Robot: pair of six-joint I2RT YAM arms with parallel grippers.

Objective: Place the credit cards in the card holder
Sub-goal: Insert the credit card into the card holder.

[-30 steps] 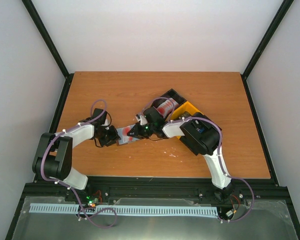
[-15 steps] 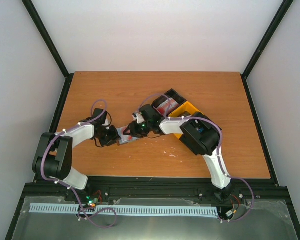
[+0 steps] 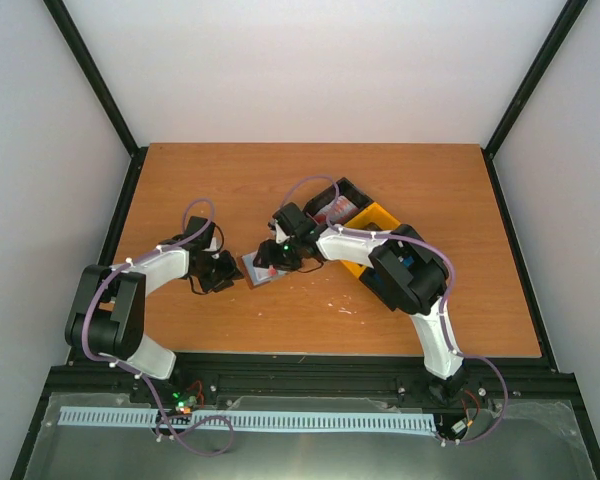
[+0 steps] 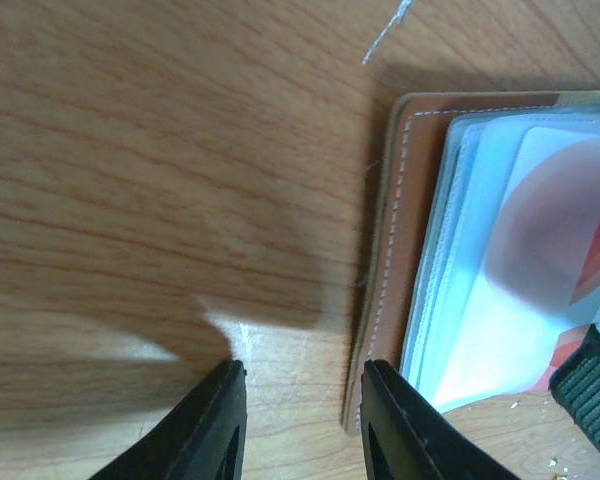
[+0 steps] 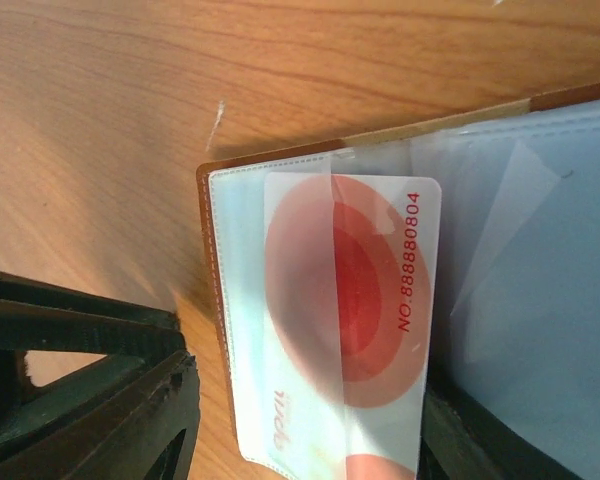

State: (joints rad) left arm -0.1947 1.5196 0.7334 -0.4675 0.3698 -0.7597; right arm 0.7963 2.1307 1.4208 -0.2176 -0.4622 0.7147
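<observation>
At centre frame: card point(image 5: 350, 320) sleeved in holder point(image 4: 405, 200); right gripper point(image 5: 310, 430) wide astride it; left gripper point(image 4: 302, 420) half-open at holder's edge.

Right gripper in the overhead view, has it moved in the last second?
Yes. The right gripper has shifted, but only slightly.

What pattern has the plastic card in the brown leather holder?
The plastic card is white with red rings; right wrist view best.
</observation>
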